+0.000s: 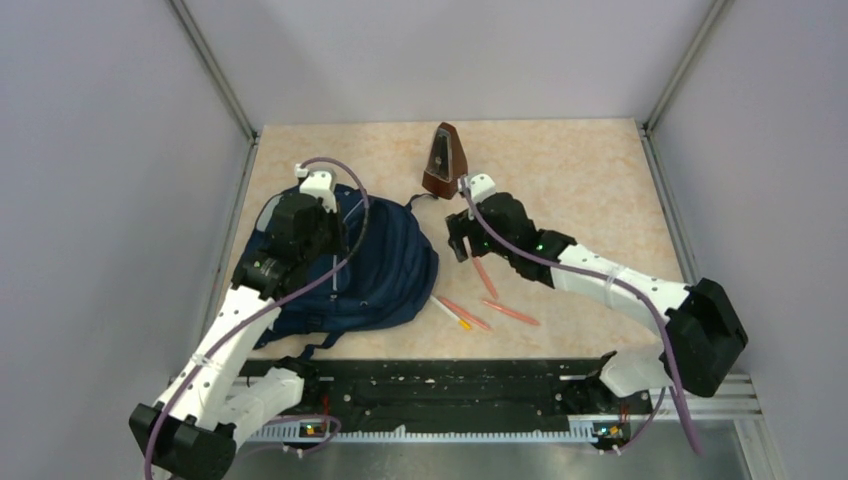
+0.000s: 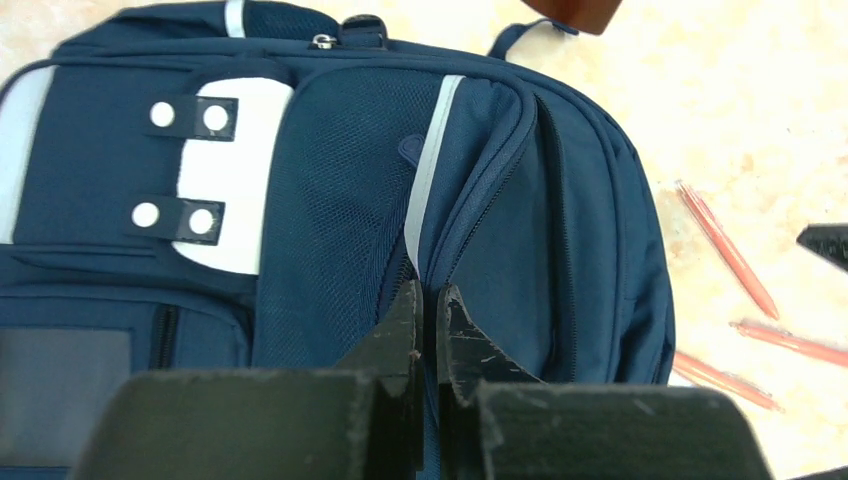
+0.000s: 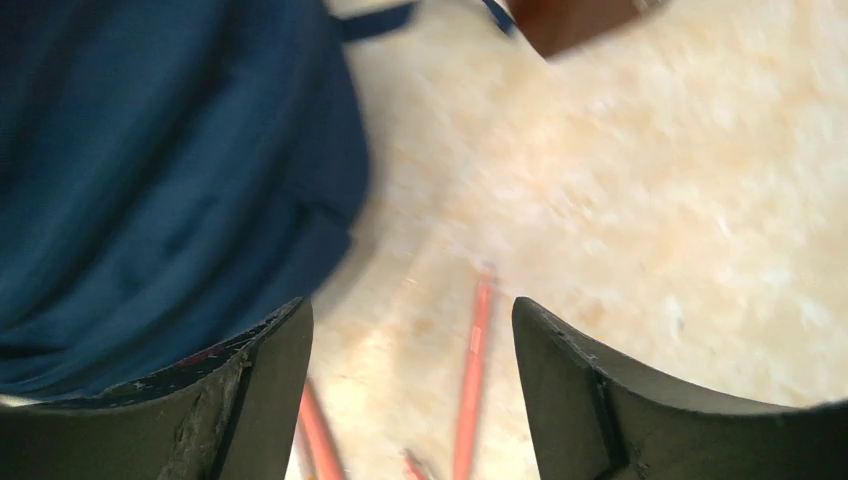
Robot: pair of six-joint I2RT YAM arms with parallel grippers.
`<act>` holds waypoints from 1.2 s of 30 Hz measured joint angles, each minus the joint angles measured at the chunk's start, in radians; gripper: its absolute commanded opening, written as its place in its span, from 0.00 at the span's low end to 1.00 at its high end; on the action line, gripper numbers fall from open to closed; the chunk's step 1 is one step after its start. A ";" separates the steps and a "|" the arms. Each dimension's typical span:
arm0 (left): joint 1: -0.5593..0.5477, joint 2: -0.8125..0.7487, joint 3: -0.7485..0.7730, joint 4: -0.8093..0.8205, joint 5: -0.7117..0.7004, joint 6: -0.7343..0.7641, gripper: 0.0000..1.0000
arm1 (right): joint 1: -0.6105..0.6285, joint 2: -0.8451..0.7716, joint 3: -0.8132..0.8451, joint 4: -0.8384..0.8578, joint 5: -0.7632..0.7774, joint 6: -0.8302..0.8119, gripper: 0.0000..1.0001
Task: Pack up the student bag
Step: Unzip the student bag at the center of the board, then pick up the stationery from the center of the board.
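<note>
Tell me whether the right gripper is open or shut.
Open. The right wrist view shows the right gripper spread wide, only table and an orange pen between its fingers, nothing held.

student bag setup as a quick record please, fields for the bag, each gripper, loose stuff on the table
student bag: navy, lying flat on the table, left side
left gripper: fingers almost together at the bag's zip seam
right gripper: open, above the pens, holding nothing
pens: several orange, loose, right of the bag
brown wooden object: upright, past the bag's far edge
</note>
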 measured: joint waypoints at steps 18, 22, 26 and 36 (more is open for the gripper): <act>-0.001 -0.080 -0.074 0.053 -0.067 0.024 0.00 | -0.116 0.254 -0.068 -0.203 -0.013 0.118 0.41; -0.001 -0.080 -0.074 0.058 -0.071 0.024 0.00 | -0.116 0.262 -0.068 -0.219 -0.017 0.119 0.39; -0.001 -0.080 -0.074 0.058 -0.071 0.024 0.00 | -0.116 0.263 -0.068 -0.220 -0.018 0.120 0.37; -0.001 -0.080 -0.074 0.059 -0.070 0.024 0.00 | -0.087 0.278 -0.068 -0.232 0.017 0.130 0.33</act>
